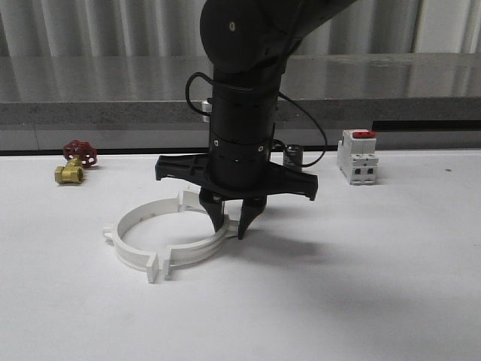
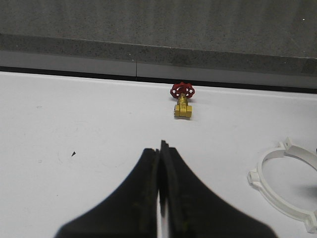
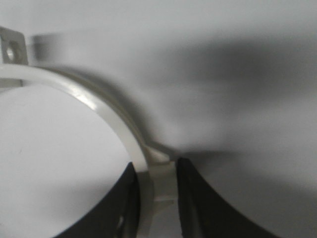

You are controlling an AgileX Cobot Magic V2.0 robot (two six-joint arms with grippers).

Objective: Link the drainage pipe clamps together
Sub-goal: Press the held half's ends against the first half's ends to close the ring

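Two white drainage pipe clamps lie on the white table as one wide ring. The left half (image 1: 141, 211) and the right half (image 1: 197, 254) meet at tabs at the ring's front and back. My right gripper (image 1: 231, 229) points straight down at the ring's right side and is shut on the right clamp. In the right wrist view its black fingers (image 3: 156, 166) pinch the band (image 3: 99, 106) at an outer lug. My left gripper (image 2: 161, 146) hangs shut and holds nothing, off to the left of the ring (image 2: 277, 203).
A brass valve with a red handwheel (image 1: 75, 162) (image 2: 182, 101) sits at the back left. A white breaker with a red switch (image 1: 357, 156) stands at the back right, beside a small dark cylinder (image 1: 293, 156). A grey ledge (image 1: 90, 113) runs behind the table.
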